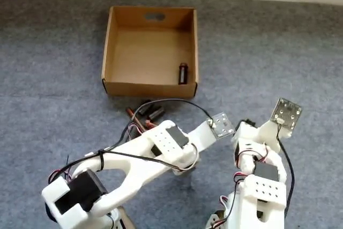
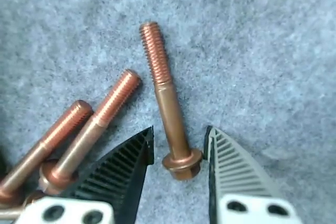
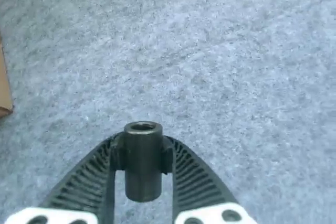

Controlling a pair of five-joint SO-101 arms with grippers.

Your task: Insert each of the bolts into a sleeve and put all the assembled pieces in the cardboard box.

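My left gripper (image 2: 179, 130) is open and low over the carpet, one finger on each side of a copper bolt (image 2: 169, 103), near its flanged head. Two more copper bolts (image 2: 100, 121) lie close together beside it. My right gripper (image 3: 143, 142) is shut on a black sleeve (image 3: 142, 161), held upright above the carpet with its open bore facing up. The cardboard box (image 1: 112, 41) stands at the back with one dark assembled piece (image 1: 183, 73) near its front right corner. Loose bolts and dark sleeves (image 1: 146, 113) lie just in front of the box.
Grey carpet covers the whole floor. A corner of the box (image 3: 3, 95) shows at the edge of the right wrist view. Cables (image 1: 171, 102) loop from the left arm over the loose parts. The two arms stand close to each other at the front.
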